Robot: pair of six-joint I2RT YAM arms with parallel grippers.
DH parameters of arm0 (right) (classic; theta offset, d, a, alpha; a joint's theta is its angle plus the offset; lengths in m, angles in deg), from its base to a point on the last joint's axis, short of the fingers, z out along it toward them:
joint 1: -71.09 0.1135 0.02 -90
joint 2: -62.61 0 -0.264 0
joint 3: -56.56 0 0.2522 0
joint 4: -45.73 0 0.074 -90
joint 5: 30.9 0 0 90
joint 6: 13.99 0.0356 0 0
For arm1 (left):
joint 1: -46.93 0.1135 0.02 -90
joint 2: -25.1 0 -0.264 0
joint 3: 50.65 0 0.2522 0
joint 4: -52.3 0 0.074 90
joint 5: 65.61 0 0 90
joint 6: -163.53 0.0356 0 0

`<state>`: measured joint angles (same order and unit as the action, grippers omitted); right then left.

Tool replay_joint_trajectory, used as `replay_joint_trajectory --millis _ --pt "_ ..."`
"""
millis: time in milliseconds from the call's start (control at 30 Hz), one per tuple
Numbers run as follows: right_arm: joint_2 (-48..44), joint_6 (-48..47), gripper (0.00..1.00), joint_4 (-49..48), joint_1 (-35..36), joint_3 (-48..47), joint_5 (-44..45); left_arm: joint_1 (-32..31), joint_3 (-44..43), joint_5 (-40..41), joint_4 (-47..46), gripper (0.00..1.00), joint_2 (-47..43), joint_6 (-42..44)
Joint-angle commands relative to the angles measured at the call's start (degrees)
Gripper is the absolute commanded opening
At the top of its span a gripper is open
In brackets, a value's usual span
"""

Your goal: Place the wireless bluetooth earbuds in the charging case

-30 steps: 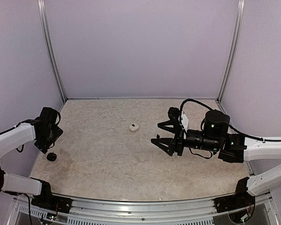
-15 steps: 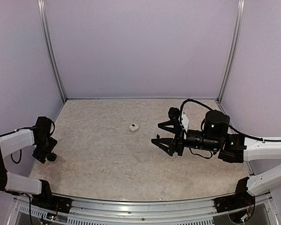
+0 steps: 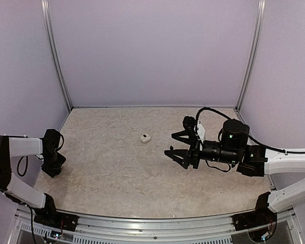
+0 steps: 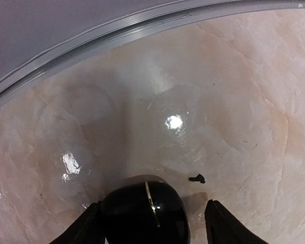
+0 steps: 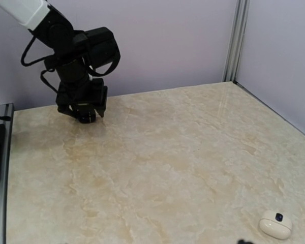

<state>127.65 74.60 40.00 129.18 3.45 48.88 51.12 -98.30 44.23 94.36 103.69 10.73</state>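
A glossy black charging case (image 4: 145, 213), shut, with a thin seam line, lies on the table at the far left. My left gripper (image 4: 155, 231) is open and low around it, one finger (image 4: 89, 227) close against its left side and the other finger (image 4: 221, 227) apart on the right. In the top view the left gripper (image 3: 53, 169) hides the case. A small white oval case (image 3: 146, 138) with a dark dot lies mid-table and also shows in the right wrist view (image 5: 275, 224). My right gripper (image 3: 179, 146) is open and empty, above the table right of it. No loose earbuds show.
A tiny black speck (image 4: 196, 178) lies on the table just beyond the black case. The metal edge rail (image 4: 91, 38) and the purple wall run close behind it. The marble tabletop (image 3: 117, 168) stretches between the two arms.
My left arm has swung down and towards the near left, and its gripper has lowered over the black case, which showed beside it before. The right arm and the white case have not moved.
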Motion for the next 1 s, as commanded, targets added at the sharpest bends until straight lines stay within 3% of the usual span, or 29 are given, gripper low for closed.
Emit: replay_joint_trajectory --millis 0,300,433,633,800,967 --pt "-0.17 0.26 0.71 -0.64 -0.68 0.16 0.12 0.41 0.28 -2.23 -2.19 0.62 0.84 0.51" --pt "-0.73 0.14 0.71 -0.31 -0.78 -0.11 0.15 -3.12 -0.35 -5.41 -4.02 0.46 0.78 0.61" --pt "-1.32 0.39 0.71 -0.22 -0.93 0.06 0.37 -13.13 -4.59 -5.36 -4.99 0.37 1.82 1.8" --pt "-3.51 -0.17 0.71 2.06 -2.07 0.43 1.13 -30.72 -17.12 -9.34 -10.7 0.25 9.69 17.53" --pt "-7.56 -1.82 0.71 5.02 -3.06 1.82 1.82 -40.65 -23.64 -19.82 -15.99 0.27 13.27 33.46" --pt "-11.06 -4.78 0.71 6.75 -3.2 3.88 -1.85 -42.39 -23.4 -43.06 -21.91 0.29 10.87 45.56"
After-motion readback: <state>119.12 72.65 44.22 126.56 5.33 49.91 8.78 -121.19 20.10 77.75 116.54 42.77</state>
